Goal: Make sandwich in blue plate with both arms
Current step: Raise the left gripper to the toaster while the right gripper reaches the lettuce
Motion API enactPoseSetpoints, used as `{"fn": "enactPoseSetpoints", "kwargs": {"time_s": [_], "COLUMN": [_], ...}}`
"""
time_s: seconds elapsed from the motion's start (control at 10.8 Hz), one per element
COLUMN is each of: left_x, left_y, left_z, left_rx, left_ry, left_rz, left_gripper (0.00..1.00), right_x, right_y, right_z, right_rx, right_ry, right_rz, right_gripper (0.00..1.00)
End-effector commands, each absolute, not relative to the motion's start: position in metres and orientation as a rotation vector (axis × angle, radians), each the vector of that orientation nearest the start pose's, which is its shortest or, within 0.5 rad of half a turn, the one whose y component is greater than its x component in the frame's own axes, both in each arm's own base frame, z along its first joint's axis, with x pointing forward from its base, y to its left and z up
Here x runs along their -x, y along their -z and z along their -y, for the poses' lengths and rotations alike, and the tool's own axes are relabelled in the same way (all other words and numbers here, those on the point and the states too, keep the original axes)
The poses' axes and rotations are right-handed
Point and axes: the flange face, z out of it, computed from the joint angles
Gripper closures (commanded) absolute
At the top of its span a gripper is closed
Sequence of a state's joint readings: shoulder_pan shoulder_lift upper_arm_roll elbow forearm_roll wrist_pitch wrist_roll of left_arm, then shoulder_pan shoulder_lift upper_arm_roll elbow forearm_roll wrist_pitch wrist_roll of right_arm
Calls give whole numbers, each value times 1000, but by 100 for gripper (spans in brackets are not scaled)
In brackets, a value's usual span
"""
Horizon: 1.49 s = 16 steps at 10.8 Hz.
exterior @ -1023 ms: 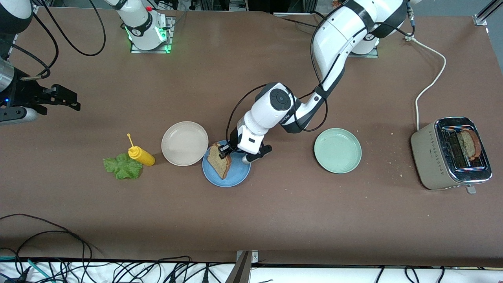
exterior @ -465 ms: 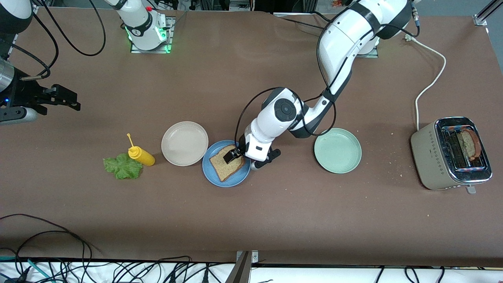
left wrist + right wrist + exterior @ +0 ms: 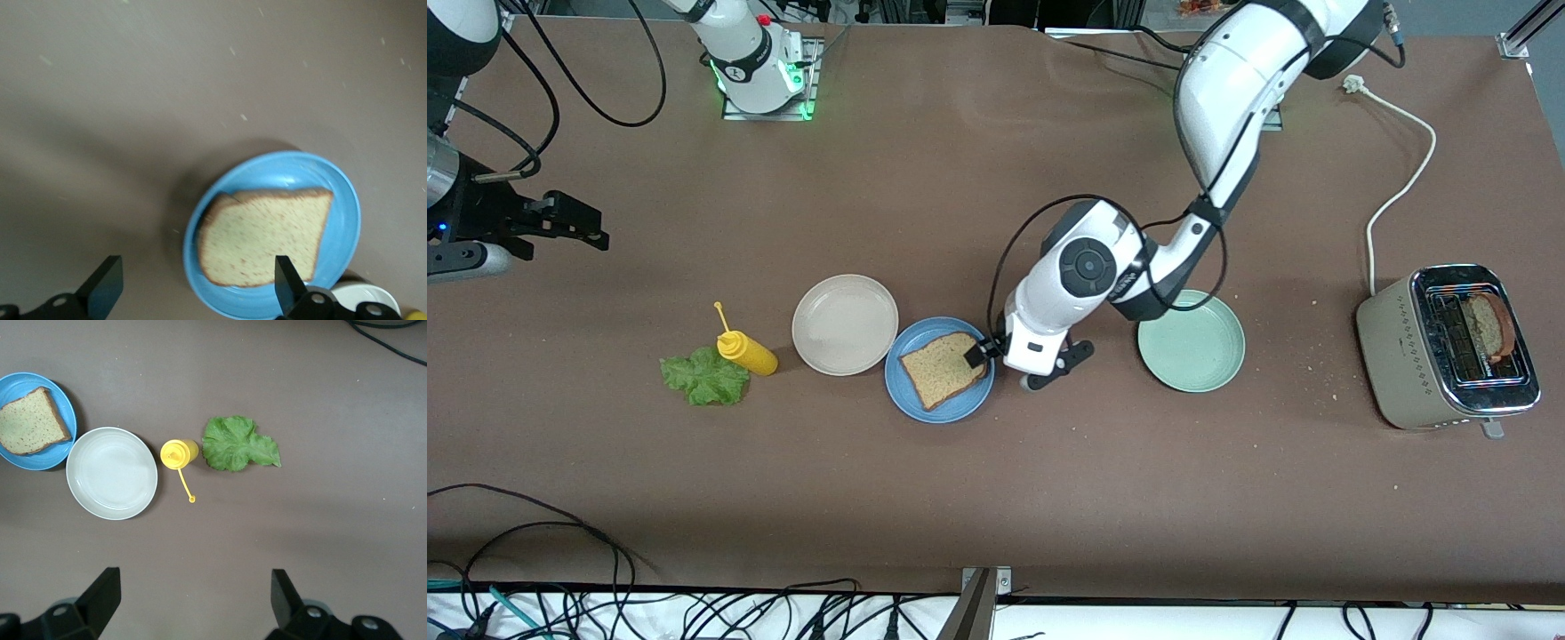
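Note:
One square slice of speckled tan bread [image 3: 941, 370] lies flat on the blue plate [image 3: 921, 411], by itself. My left gripper [image 3: 991, 363] hangs open over the plate's edge on the mint plate's side, holding nothing. In the left wrist view the bread [image 3: 267, 233] and the plate's rim [image 3: 343, 200] lie partly between the spread fingers of the left gripper [image 3: 197, 290]. The ruffled green lettuce leaf [image 3: 704, 377] lies on the table toward the right arm's end. My right gripper [image 3: 591, 227] waits open high over that end; in the right wrist view the right gripper [image 3: 193, 600] is over bare table, with the lettuce [image 3: 238, 444] in sight.
A yellow squeeze bottle [image 3: 745, 351] lies beside the lettuce. A beige plate [image 3: 845, 324] touches the blue one. A mint-green plate [image 3: 1191, 340] sits toward the left arm's end. A toaster [image 3: 1449, 347] there holds another slice [image 3: 1489, 324]. Cables run along the front edge.
The left gripper opened and let go of the bread, which dropped from tilted to flat on the blue plate. That gripper then drew back toward the mint plate. The right arm stayed still.

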<state>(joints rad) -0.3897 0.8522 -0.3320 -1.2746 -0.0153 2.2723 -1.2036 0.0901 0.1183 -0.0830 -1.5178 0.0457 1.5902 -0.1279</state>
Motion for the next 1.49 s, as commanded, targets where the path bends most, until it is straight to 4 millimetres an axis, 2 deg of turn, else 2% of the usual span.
{"fn": "enactPoseSetpoints", "kwargs": {"time_s": [0.0,0.19,0.47,0.56,0.74,0.84,1.02,1.21,1.4], "left_x": [-628,-638,-648,-644,-642,-641,-641,-636,-634], "left_y": [-340,-382,-456,-475,-508,-518,-533,-550,-553], "left_z": [397,348,244,223,175,150,109,70,27], "left_rx": [3156,3135,3118,3113,3118,3117,3116,3120,3130], "left_ry": [-112,-129,-180,-200,-202,-214,-219,-210,-245], "left_rz": [850,719,438,351,228,183,149,106,10], "left_gripper": [0,0,0,0,0,0,0,2,5], "right_x": [-591,-591,-594,-596,-598,-598,-615,-623,-627], "right_y": [-589,-589,-583,-579,-580,-580,-538,-521,-503], "right_z": [-7,0,15,23,22,24,14,16,21], "right_rx": [3086,3086,3086,3089,3096,3096,3094,3121,3102], "right_ry": [-51,-50,-60,-69,-42,-42,-145,-161,-209], "right_rz": [216,230,199,180,185,180,199,195,183], "right_gripper": [0,0,0,0,0,0,0,0,0]}}
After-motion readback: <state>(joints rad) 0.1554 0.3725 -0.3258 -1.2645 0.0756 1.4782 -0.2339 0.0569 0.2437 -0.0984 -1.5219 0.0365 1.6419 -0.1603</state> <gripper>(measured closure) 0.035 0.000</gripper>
